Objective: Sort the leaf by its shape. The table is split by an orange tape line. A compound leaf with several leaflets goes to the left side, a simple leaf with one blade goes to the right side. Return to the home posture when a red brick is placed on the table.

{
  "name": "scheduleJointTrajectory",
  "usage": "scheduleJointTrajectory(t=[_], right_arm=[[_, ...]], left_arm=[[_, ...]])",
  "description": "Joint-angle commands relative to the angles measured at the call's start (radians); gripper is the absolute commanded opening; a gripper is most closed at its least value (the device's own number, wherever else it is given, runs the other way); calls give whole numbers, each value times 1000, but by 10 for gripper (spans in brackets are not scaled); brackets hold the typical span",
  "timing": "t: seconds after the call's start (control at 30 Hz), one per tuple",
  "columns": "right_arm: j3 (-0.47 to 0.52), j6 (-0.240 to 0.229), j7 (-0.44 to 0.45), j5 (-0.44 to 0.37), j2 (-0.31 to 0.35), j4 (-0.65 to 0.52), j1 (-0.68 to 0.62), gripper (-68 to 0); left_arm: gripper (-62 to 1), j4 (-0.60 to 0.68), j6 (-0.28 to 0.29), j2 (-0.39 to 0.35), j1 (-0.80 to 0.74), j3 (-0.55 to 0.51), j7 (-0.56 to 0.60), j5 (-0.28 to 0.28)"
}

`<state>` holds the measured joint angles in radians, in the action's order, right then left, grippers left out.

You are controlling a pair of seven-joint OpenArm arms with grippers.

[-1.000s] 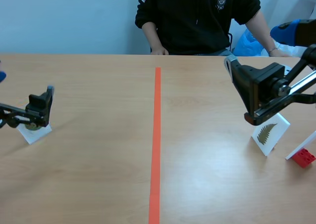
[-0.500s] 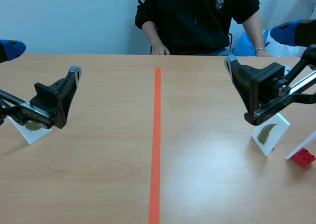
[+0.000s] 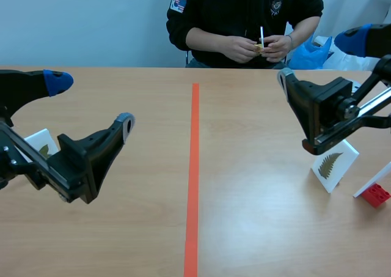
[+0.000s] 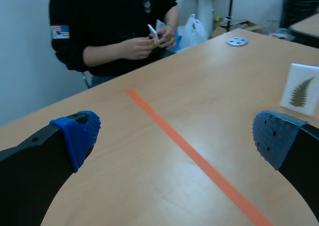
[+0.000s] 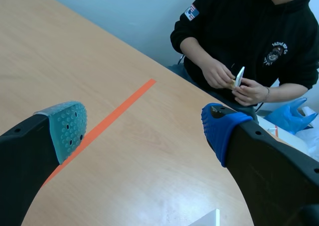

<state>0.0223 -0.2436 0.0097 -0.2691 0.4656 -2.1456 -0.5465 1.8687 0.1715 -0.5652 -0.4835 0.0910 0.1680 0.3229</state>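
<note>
Red brick (image 3: 375,195) on desk (image 3: 244,228) near fern card (image 3: 333,165), right of orange tape line (image 3: 193,179); left jaws, right jaws released, empty.

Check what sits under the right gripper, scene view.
A white fern-leaf card stands below the right gripper, its top corner covered by the gripper. A red brick lies beside it, partly hidden behind another white card's edge.

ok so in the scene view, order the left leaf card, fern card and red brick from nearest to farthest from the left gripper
1. left leaf card, beside the left gripper
2. fern card, far over on the right side
3. red brick, farther right, past the fern card
</note>
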Motion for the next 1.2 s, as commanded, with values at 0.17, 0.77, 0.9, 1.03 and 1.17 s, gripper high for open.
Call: scheduleJointTrajectory(t=[0.17, 0.77, 0.9, 1.03, 1.17], right_arm=[[11, 7, 13, -3, 8, 10, 12, -200], [11, 7, 11, -3, 8, 12, 12, -200], [11, 7, 11, -3, 8, 12, 12, -200], [11, 7, 11, -3, 8, 12, 12, -200], [11, 7, 11, -3, 8, 12, 12, -200]], left_arm=[[14, 64, 62, 5, -2, -9, 14, 11], [14, 70, 68, 5, -1, -9, 18, 10], [14, 70, 68, 5, -1, -9, 18, 10], [14, 70, 68, 5, -1, -9, 18, 10], [14, 70, 68, 5, -1, -9, 18, 10]])
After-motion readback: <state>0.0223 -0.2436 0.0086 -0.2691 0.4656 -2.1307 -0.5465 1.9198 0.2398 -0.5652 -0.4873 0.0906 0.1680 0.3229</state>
